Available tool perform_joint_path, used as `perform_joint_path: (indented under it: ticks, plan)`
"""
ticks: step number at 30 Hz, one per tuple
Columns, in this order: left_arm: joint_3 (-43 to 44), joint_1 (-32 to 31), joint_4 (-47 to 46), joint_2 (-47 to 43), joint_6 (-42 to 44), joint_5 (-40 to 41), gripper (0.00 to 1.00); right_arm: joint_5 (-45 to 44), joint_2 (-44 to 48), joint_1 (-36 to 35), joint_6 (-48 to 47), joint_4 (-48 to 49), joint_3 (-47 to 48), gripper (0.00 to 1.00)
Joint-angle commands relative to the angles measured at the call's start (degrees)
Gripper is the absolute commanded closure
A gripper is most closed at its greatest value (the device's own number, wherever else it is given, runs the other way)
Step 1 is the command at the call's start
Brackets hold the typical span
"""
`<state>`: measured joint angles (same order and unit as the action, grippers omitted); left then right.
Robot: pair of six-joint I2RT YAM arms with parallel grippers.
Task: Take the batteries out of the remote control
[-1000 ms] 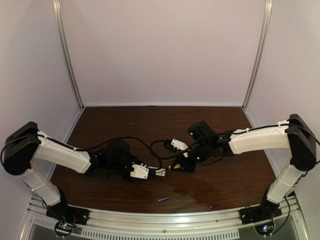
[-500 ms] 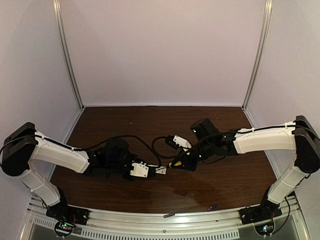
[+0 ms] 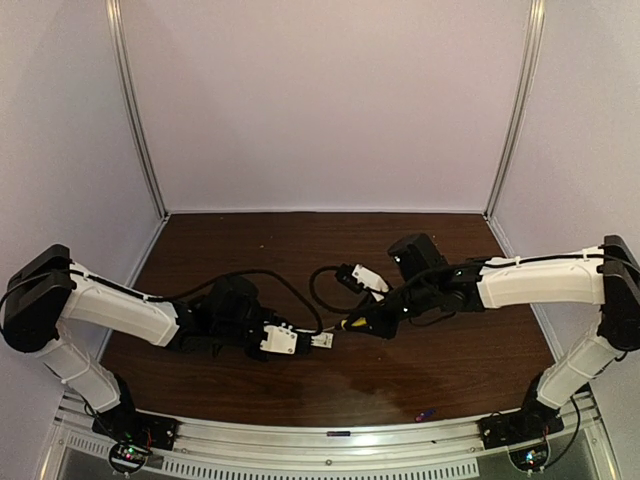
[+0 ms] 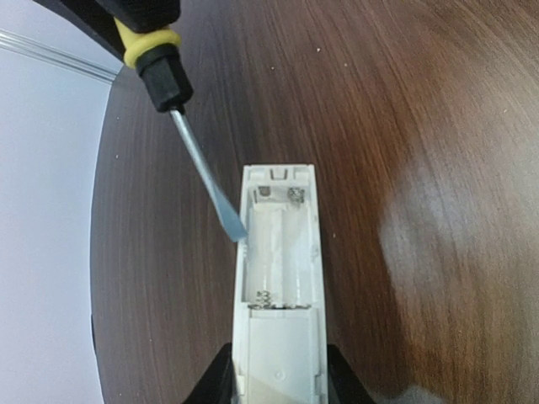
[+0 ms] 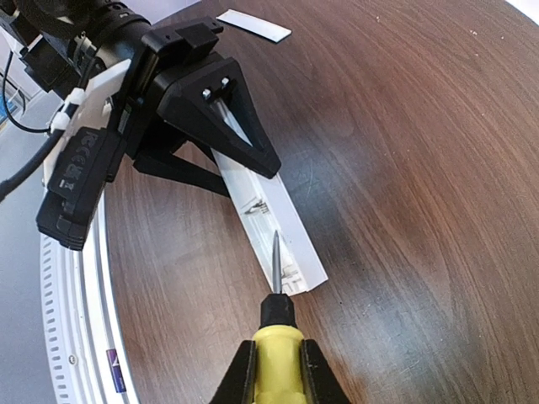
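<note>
**Op:** Where's the remote?

**Obs:** Just left of middle in the top view. Your left gripper pinches the remote control at its lower end, one finger on each long side. In the left wrist view the remote runs up from bottom centre. Its battery bay faces up, uncovered: white troughs, spring contacts at both ends. Can't tell whether it rests on the wood.

**Op:** Right side?

**Obs:** Your right gripper is clamped on the yellow handle of the screwdriver, bottom centre of the right wrist view. The shaft points up-frame over the bay. In the left wrist view the blade tip sits against the bay's left wall, with the handle in the upper left corner.

**Op:** Batteries?

**Obs:** One battery, blue-purple, lies on the table at lower right of the top view. It is near the front rail and well apart from both grippers. What looks like a second battery lies on the rail, lower left of the right wrist view. Too small to be sure.

**Op:** Cover?

**Obs:** The thin white cover lies flat on the table at the top edge of the right wrist view, beyond your left gripper.
</note>
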<state>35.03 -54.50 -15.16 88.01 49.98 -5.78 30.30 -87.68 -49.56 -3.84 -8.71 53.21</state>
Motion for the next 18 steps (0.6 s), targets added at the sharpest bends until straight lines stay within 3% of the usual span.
perform_joint_path:
  ticks: [1, 12, 18]
  plan:
    - [0.7, -0.5, -3.4, -1.4, -1.1, -0.3, 1.0, -2.0, 3.1, 0.3, 1.1, 1.7, -0.6, 1.0]
    - [0.6, -0.5, -5.8, -2.9, -6.4, 2.4, 1.0, -5.6, 8.5, 0.3, 2.9, 4.7, -2.6, 1.0]
    - [1.1, -0.5, -6.5, -4.9, -11.9, 4.1, 1.0, -12.2, 13.2, 0.3, 5.1, 7.4, -5.1, 1.0]
